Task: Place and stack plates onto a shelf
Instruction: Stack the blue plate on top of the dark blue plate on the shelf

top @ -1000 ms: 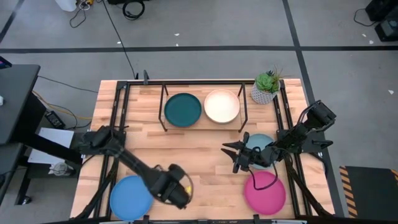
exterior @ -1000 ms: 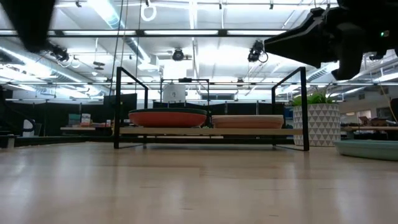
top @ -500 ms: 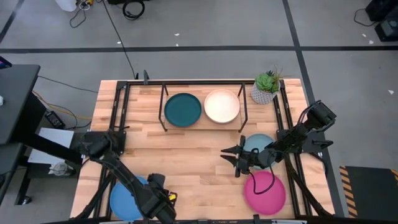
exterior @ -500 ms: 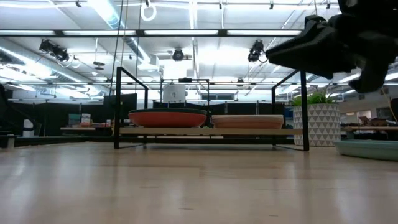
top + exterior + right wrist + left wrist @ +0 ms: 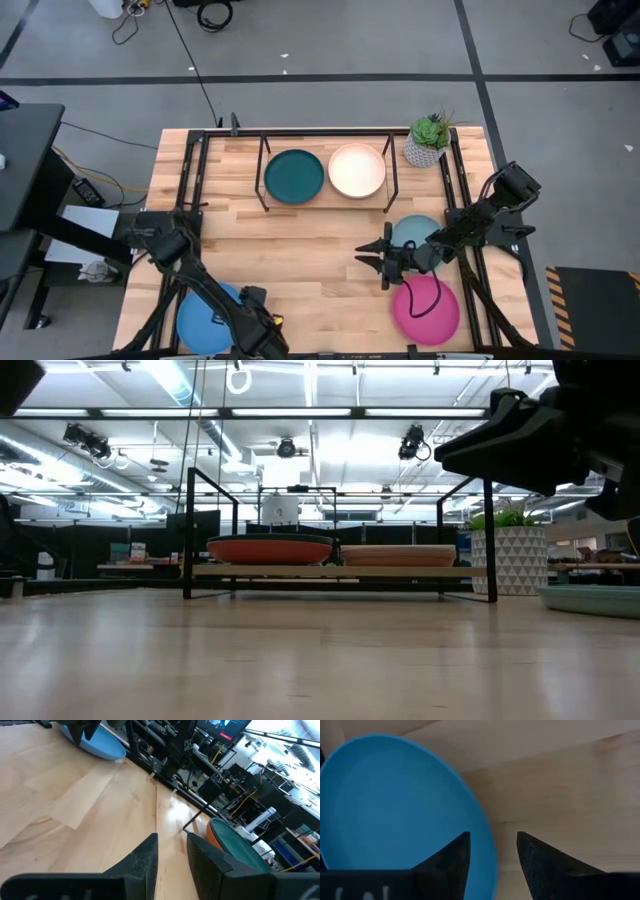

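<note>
Listing worktop point(image 5: 310, 250) contents, w/ positions:

1. Shelf point(image 5: 325, 170): black-rod rack w/ wood board, at far edge of worktop, centred. Carries two stacks side by side. Left stack: dark teal plate point(image 5: 294, 175) on top, orange plate point(image 5: 268, 549) under it per low view. Right stack: cream plate point(image 5: 356, 171) on top; low view shows a peach-toned rim there, count of plates beneath can't be told.

2. Bright blue plate point(image 5: 207, 316): near-left corner of worktop, lying flat. Left tool point(image 5: 262, 330) at its right rim, low over near edge. Left wrist view: fingers point(image 5: 447, 860) apart, one over the plate rim, other over bare wood just beside it; not clamping anything.

3. Pale teal plate point(image 5: 417, 232): right side of worktop, about mid-depth, partly under right arm. Also seen at right margin of low view, flat on wood.

4. Magenta plate point(image 5: 427, 310): near-right corner, just beside pale teal plate, toward near edge.

5. Right tool point(image 5: 372, 258): raised above worktop, left of pale teal plate, pointing toward worktop centre. Fingers point(image 5: 145, 857) slightly parted w/ narrow gap, holding nothing.

6. Potted plant point(image 5: 428, 140): white pot, far-right corner, just beside shelf end.
</note>
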Robot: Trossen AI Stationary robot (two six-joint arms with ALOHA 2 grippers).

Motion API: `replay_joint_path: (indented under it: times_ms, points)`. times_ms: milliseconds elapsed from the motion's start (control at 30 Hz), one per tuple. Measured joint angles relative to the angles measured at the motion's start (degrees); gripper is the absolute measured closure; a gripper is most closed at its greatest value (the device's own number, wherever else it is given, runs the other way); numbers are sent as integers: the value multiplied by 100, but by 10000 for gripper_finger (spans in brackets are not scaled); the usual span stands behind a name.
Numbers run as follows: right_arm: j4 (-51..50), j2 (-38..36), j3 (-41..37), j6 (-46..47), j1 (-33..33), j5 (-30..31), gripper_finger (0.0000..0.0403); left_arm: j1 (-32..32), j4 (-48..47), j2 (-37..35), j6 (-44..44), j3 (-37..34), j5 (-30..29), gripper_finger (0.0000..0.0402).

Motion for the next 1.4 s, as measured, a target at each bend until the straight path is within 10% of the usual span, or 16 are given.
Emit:
replay_joint_path:
  times_ms: [867, 1400]
  points:
    - [-1, 0, 0, 4, 27, -46, 294, 229, 187, -232, 1482, 99, 6, 389]
    - [-245, 0, 0, 330, 42, -187, 294, 1311, -93, -569, 7863, 2015, -2985, 389]
